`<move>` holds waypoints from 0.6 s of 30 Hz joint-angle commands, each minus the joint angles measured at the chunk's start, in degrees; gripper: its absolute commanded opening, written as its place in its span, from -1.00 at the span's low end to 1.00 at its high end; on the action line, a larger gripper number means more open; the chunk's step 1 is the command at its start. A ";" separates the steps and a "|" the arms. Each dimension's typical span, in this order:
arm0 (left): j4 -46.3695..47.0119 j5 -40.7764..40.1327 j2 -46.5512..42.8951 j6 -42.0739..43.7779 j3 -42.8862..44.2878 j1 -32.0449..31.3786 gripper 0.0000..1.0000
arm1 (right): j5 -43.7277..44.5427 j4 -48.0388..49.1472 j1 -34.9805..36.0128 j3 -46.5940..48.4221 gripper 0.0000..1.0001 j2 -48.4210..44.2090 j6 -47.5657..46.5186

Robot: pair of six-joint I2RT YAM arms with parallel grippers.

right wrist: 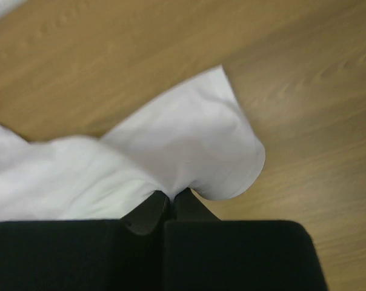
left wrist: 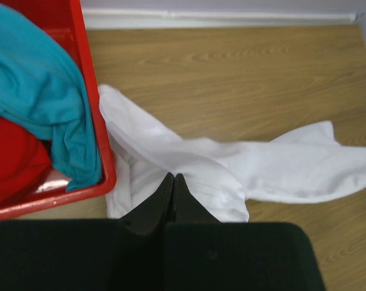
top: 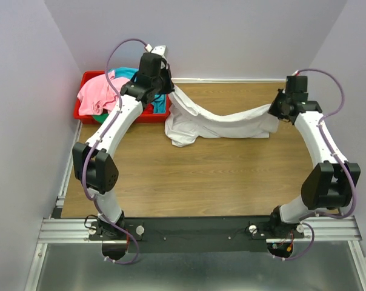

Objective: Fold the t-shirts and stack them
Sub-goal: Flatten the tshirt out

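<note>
- White t-shirt (top: 219, 126), top view: it is stretched in a sagging band across the far part of the wood-grain tabletop (top: 195, 176), and its left part lies bunched on the surface. The left gripper (top: 169, 90) holds its upper-left end, just beside the red bin (top: 85, 77). The right gripper (top: 274, 111) holds the end at the right of the frame.
- Top view, surroundings: the bin sits in the upper-left corner of the tabletop, with a pink t-shirt (top: 98, 97) and a teal t-shirt (top: 161, 105) heaped in it. Pale lilac walls (top: 231, 36) close in the tabletop at left, back and right. A slotted metal rail (top: 201, 225) along the bottom carries both arm bases.
- Left wrist view: the fingers are pressed together at lower centre, clamped on a fold of white cloth that trails right over the wood. At left the teal t-shirt slumps inside the bin above a red t-shirt (left wrist: 13, 163). A white strip (left wrist: 219, 17) runs along the top where the tabletop meets the wall.
- Right wrist view: the fingers are closed on the white cloth's edge at lower centre. The fabric spreads up and left and ends in a rounded corner at right. Bare wood fills the rest of the frame.
</note>
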 commanded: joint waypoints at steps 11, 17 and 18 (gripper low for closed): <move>2.47 2.43 -11.24 7.64 21.36 1.06 -1.00 | 9.16 -3.55 -6.60 31.73 -0.97 -6.24 -8.21; 9.41 3.22 -22.22 9.49 17.14 1.06 -1.00 | 14.00 -3.20 -6.60 39.56 -0.98 -10.81 -9.71; 10.56 3.40 -23.91 10.01 14.70 1.06 -1.00 | 14.27 -2.76 -6.60 39.83 -0.97 -11.51 -9.80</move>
